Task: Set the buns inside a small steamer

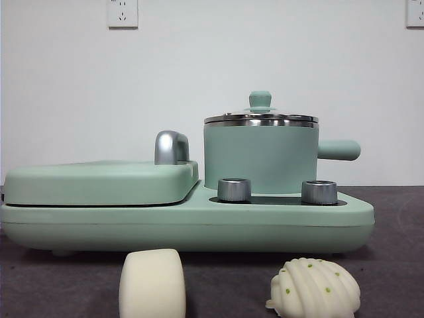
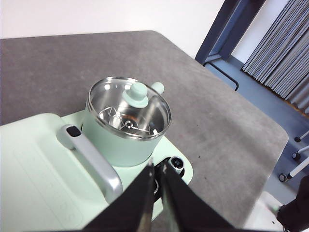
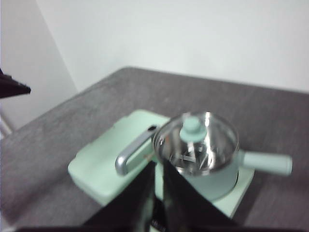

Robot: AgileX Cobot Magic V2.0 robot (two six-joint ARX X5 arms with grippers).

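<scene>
Front view: small steamer (image 1: 260, 156), mint-green, glass lid (image 1: 260, 118) seated on its steel rim, standing on the right half of a green cooker base (image 1: 199, 225) behind two steel knobs (image 1: 234, 189). Flat griddle lid (image 1: 99, 182) with chrome handle (image 1: 171, 147) occupies the left half. Two buns on the grey worktop (image 1: 397, 265) just in front of the base: smooth bun (image 1: 152, 283) left, ridged bun (image 1: 315, 289) with green specks right, well apart. Neither arm appears.

Left wrist view: left end effector (image 2: 155, 193) hovers high above the steamer, jaws nearly together, holding nothing.

Right wrist view, blurred: right end effector (image 3: 158, 193) likewise raised, apparently closed and empty.

Obstruction: the seated lid probably has to come off before either bun goes in.
</scene>
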